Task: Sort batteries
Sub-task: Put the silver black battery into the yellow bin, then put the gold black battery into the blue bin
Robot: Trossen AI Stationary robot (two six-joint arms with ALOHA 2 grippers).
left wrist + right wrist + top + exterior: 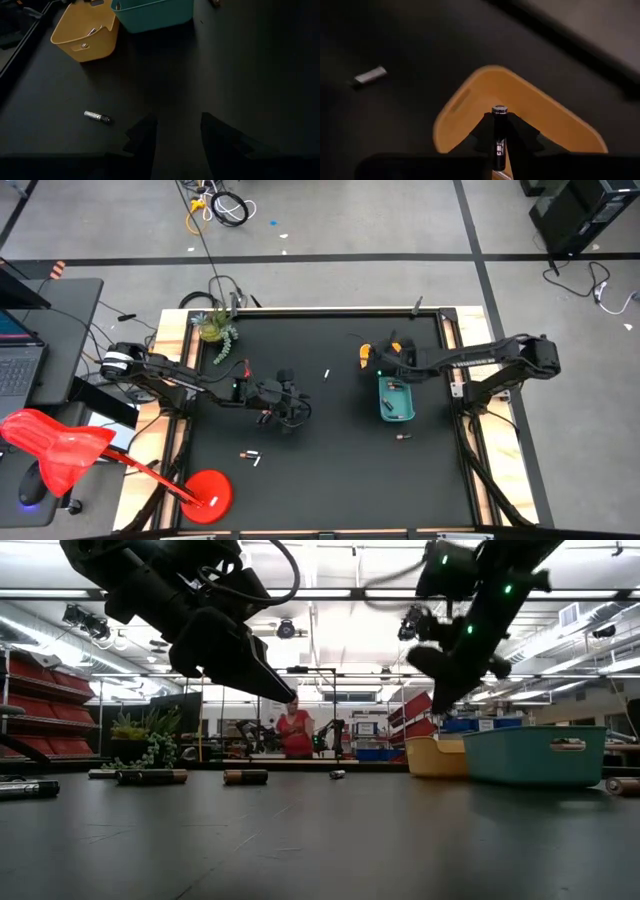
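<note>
We see the right gripper [498, 131] pinching a battery [499, 131] over the yellow tray [555, 125] — small, stiff, probably slick; grip mid-body. Left gripper [176, 131] open, empty.

Grey floor [350, 230] with dark tape lines surrounds the black tabletop [330, 470]. A laptop desk [50, 330] stands alongside, cables [220, 205] coil on the floor. Ceiling light strips [330, 595] glow above red shelving [40, 710]; a person in red [296, 730] stands far back.
</note>
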